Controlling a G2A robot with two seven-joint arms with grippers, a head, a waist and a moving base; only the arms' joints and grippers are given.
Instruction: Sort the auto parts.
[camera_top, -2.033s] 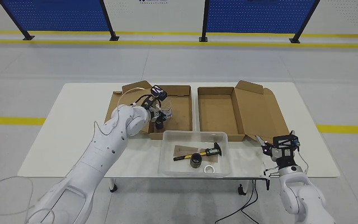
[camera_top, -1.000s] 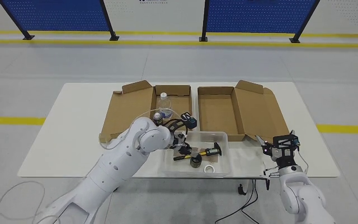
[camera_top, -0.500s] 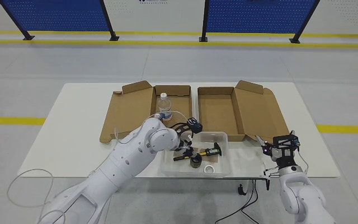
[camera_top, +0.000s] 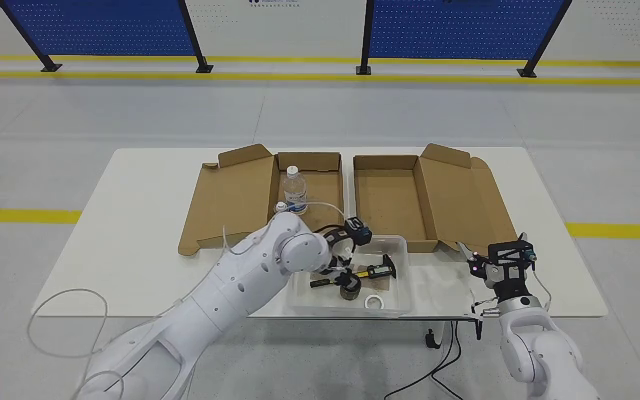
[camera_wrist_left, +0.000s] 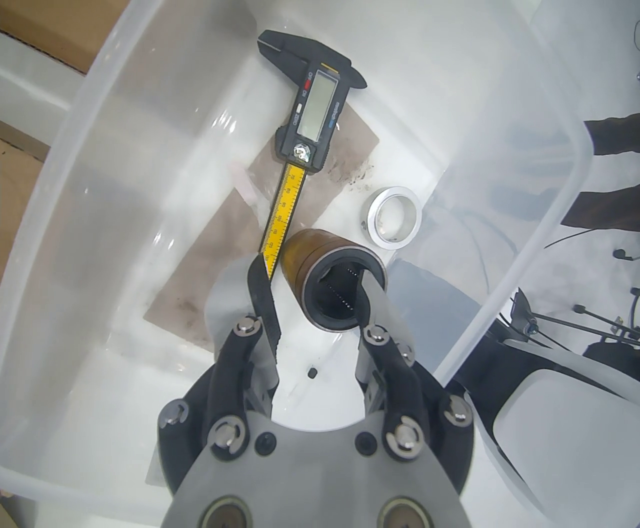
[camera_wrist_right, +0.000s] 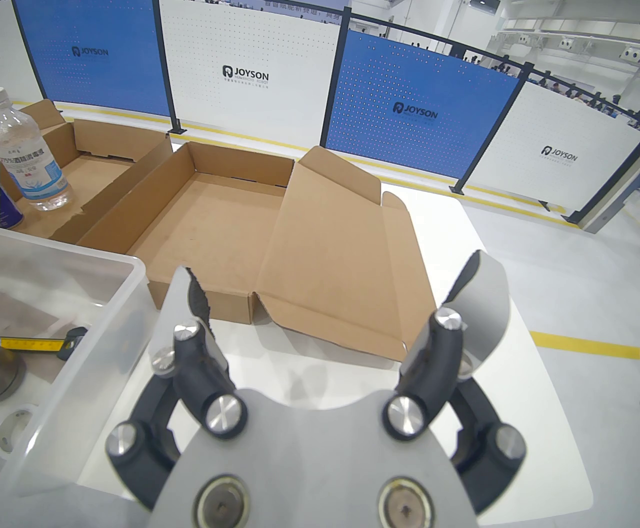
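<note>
A clear plastic bin (camera_top: 300, 300) at the table's front holds a brown cylindrical bearing (camera_wrist_left: 310, 260) (camera_top: 349, 289), a digital caliper (camera_wrist_left: 312, 112) (camera_top: 377, 270), a silver ring (camera_wrist_left: 392, 224) (camera_top: 375, 301) and a brown sheet (camera_wrist_left: 220, 240). My left gripper (camera_wrist_left: 312, 272) (camera_top: 345, 272) is down in the bin, open, with one finger beside the bearing and the other over its dark bore. My right gripper (camera_wrist_right: 335, 267) (camera_top: 497, 262) stands open and empty near the table's front right corner.
Two open cardboard boxes sit behind the bin. The left box (camera_top: 320, 205) holds a clear bottle (camera_top: 293, 182) (camera_wrist_right: 30, 160) and a small blue can (camera_top: 283, 208). The right box (camera_top: 385, 195) (camera_wrist_right: 210, 220) has nothing in it, its lid flap (camera_wrist_right: 340, 250) lying toward my right gripper.
My left arm swung from the left box over to the bin and came down at the bearing. The right arm has not moved.
</note>
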